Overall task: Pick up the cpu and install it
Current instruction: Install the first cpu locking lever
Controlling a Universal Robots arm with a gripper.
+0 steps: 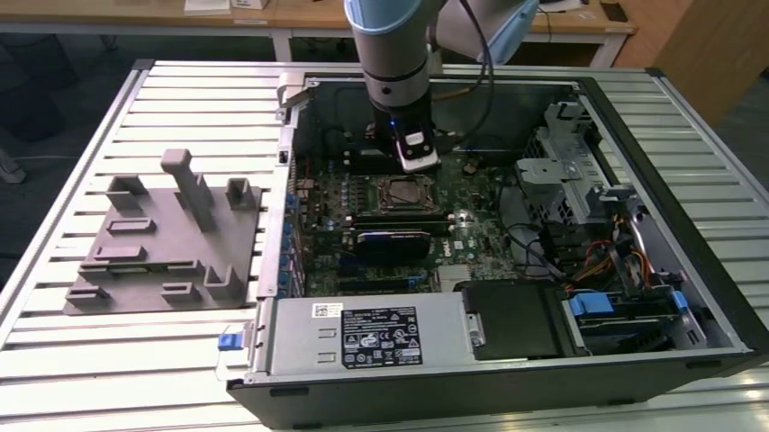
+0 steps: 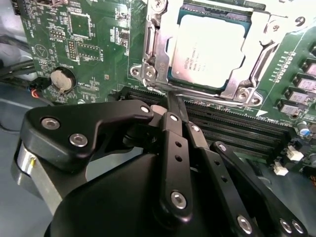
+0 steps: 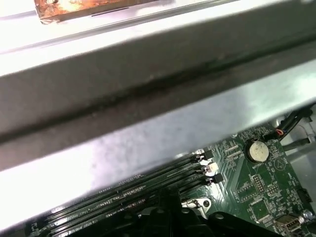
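Robot arm reaching down into an open computer case (image 1: 673,270) lying on a slatted metal surface (image 1: 121,360). Its gripper (image 1: 417,162) hangs just above the far edge of the motherboard socket (image 1: 402,192). In the second wrist view the cpu (image 2: 208,47), pale silver and square, already lies flat inside the socket frame, apart from the black linkage (image 2: 170,148). The jaws look drawn together and hold nothing. Doing this step well probably means checking the chip sits level and square, without pressing down on it
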